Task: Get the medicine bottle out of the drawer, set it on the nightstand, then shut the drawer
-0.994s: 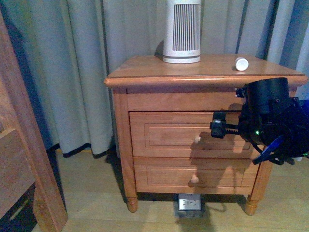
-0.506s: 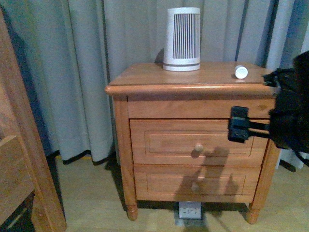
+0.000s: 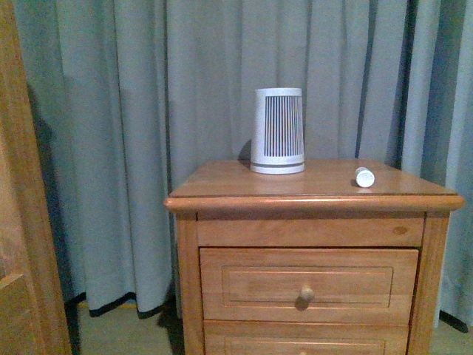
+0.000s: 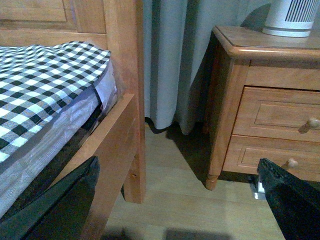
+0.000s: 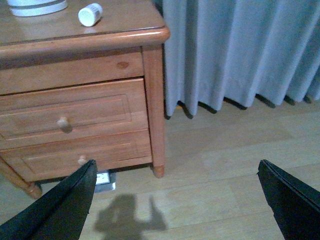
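Lying capped-end toward you on the nightstand (image 3: 222, 185), the medicine bottle (image 3: 363, 177) sits nearer your right fingers (image 5: 175, 200), both pairs spread empty, drawer (image 3: 308, 285) shut.

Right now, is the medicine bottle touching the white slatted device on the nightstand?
Apart. The front view shows bare nightstand top between the medicine bottle and the slatted device.
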